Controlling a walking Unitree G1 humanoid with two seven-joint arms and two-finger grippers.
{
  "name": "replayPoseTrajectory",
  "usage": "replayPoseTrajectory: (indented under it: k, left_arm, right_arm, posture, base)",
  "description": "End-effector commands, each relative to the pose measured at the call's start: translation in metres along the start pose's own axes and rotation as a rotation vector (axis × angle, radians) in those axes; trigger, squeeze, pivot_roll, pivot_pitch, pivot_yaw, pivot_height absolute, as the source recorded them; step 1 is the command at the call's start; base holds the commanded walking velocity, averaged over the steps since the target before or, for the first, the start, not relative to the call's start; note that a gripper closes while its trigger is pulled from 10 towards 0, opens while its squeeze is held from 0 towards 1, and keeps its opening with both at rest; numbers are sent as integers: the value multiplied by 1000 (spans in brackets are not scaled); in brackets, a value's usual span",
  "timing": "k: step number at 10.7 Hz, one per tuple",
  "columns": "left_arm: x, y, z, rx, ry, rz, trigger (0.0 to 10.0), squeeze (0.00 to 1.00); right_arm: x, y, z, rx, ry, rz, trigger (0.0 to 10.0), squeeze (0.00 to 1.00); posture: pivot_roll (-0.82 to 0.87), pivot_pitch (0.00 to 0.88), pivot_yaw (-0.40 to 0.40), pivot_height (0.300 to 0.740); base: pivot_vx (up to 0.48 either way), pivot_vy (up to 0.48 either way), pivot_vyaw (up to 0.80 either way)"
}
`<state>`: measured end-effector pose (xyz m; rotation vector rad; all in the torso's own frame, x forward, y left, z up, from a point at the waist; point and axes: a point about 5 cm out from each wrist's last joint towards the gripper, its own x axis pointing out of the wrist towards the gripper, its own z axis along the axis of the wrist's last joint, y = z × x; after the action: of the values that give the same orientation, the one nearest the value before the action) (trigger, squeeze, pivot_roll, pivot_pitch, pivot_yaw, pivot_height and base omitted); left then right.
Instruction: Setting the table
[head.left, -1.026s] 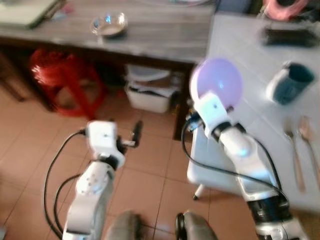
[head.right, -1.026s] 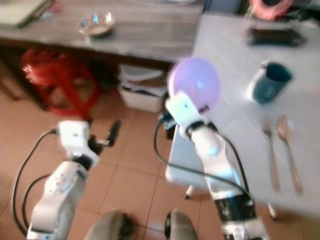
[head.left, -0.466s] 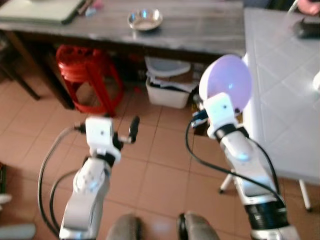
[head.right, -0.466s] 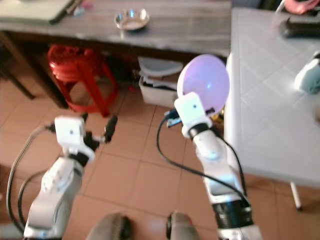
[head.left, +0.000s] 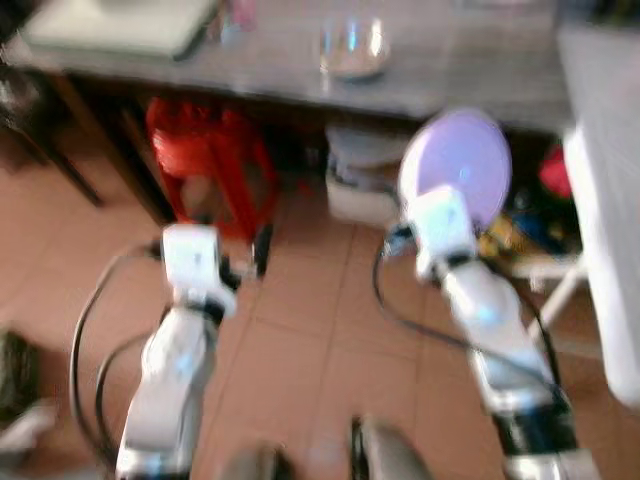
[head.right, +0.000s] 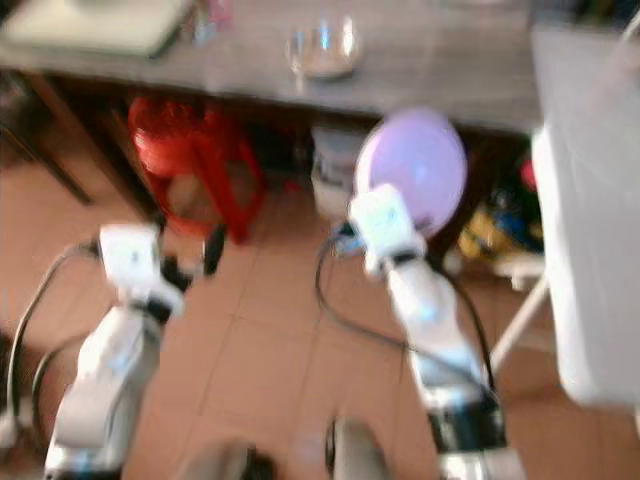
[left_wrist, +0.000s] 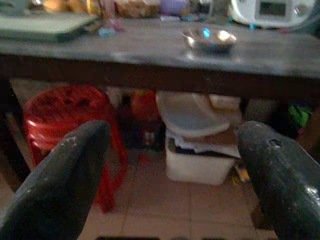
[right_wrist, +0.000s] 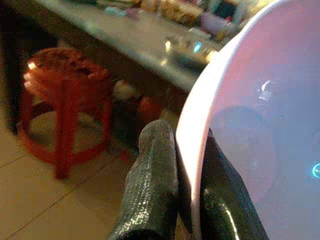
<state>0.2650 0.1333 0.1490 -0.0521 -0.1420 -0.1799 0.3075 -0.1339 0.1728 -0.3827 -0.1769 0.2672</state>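
A lilac bowl stands on edge in front of me, held above the tiled floor. My right gripper is shut on its rim, one black finger on each face. My left gripper hangs open with nothing between its fingers, level with the red stool. The white dining table shows as a blurred edge at the far right. Both eye views are blurred.
A long dark wooden table runs across the back, with a metal bowl and a flat grey-green item on it. Under it stand a red plastic stool and a white bin. Tiled floor lies ahead.
The whole view has swung left, so the camera moved: the white table slid to the right edge, and the mug and cutlery left the picture. Both arms moved along with the camera.
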Motion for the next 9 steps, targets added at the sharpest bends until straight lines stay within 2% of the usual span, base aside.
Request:
replayPoseTrajectory:
  k: [1,4,9]
  left_arm:
    - [-3,7,0,24,0,26,10000,0]
    - [-2,4,1,38,-7,18,10000,0]
    - [-3,-6,2,21,-21,-22,10000,0]
  right_arm:
    - [1,6,8,0,-40,20,0,0]
    - [1,8,9,7,-52,22,0,0]
    - [3,8,11,0,-67,10,0,0]
  posture:
    - [-41,204,36,740]
    - [-40,204,38,740]
    - [-39,207,38,740]
  base:
    - [356,322,0]
    - [371,303,0]
    - [475,0,0]
